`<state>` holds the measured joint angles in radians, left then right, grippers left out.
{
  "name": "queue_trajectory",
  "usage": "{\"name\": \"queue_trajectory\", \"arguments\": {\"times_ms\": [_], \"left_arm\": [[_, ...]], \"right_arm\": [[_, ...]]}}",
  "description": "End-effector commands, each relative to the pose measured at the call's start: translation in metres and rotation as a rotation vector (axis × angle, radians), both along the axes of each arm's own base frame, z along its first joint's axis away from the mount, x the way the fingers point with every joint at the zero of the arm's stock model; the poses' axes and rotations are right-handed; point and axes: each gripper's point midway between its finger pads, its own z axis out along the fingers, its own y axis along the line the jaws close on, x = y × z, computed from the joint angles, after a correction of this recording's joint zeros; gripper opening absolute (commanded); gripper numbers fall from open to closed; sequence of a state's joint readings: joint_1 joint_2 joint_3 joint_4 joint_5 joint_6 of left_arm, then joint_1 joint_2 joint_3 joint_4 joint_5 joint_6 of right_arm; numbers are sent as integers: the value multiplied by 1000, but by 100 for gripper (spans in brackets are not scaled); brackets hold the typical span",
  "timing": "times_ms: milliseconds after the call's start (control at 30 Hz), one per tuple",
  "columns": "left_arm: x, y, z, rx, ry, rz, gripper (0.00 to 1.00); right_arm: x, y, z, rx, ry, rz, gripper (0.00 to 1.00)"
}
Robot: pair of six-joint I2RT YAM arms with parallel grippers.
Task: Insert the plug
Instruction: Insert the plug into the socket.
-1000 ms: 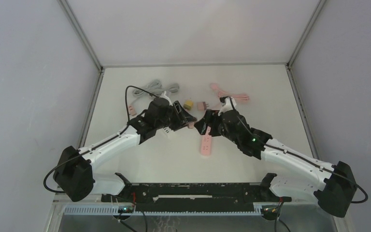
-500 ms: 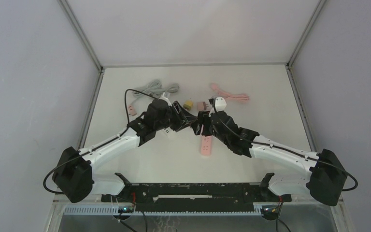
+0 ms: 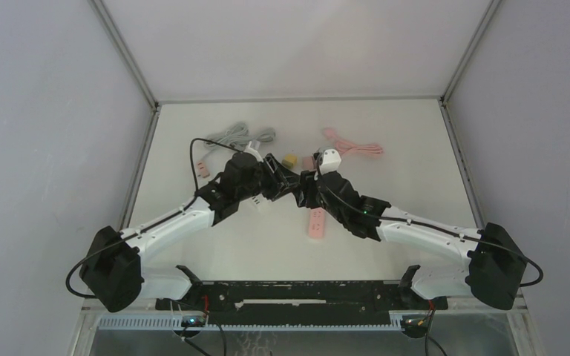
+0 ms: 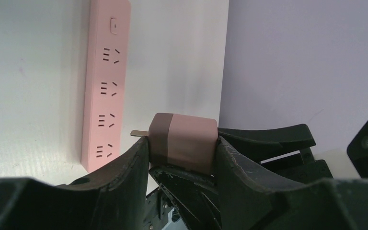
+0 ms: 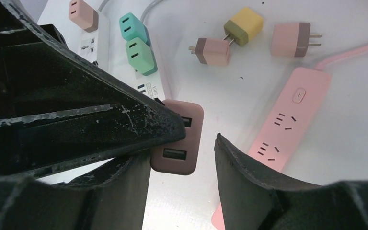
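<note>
Plug (image 4: 186,140) — smooth, boxy, pink-brown — clamped in left tool (image 4: 181,149); right tool (image 5: 182,155) gapes around it.

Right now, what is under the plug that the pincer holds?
Below the plug shows white table, with the pink strip lying just beside it. The spot straight beneath is covered by the plug and the left pincer gripping it.

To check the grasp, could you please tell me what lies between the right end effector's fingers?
The pink plug, held by the left end effector, shows there in the right wrist view.
</note>
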<state>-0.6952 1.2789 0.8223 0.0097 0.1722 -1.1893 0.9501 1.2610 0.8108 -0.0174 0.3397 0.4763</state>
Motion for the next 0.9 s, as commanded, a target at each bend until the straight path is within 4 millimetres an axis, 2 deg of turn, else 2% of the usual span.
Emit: {"name": "queue_trajectory", "arguments": {"times_ms": [0,167,300,867], "left_arm": [[-18,-11,8,-68,12,-72,24],[-21,-13,2,-86,44,-77,24],[-24,-17,0,-117,74,-93,24],[-33,-21,-20,-182,193,-84,24]], "right_arm": [[11,16,46,83,-130,1,58],[8,16,56,91,-176,7,58],[8,14,60,94,-203,4,52],[9,7,62,35,-258,-38,49]]}}
